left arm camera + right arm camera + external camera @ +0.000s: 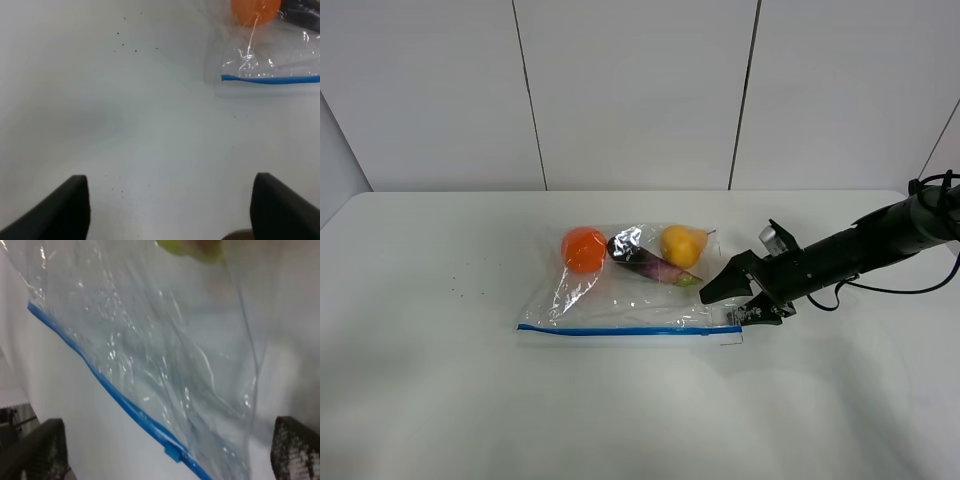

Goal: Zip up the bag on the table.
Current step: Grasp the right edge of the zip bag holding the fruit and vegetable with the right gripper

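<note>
So the bag [620, 290] lies flat around the middle of the worktop [440, 380]. Its blue zipper strip [615, 329] runs left to right along the near edge, and the orange [584, 248], purple [640, 258] and yellow [681, 245] toy produce sit bunched at the far side.

The right pincer [723, 306] is low at the right end of that strip. Its fingers are spread wide with the bag's corner between them, and it isn't clamped on anything. In its wrist view there's a little blue tab [173, 452] on the strip, right between the fingers. I'd guess that's the slider. I can't tell from here whether the seam is open along its length.

The left pincer [170, 212] is also wide open and empty, over bare worktop off the bag's left end. It doesn't show in the high view at all.

My read is this is the lining-up step, just before the grab. Next it needs to close squarely on that tab and drag it left along the strip. The plastic is crinkly and light, so the whole bag will probably slide unless the left arm comes in and pins the left end.
</note>
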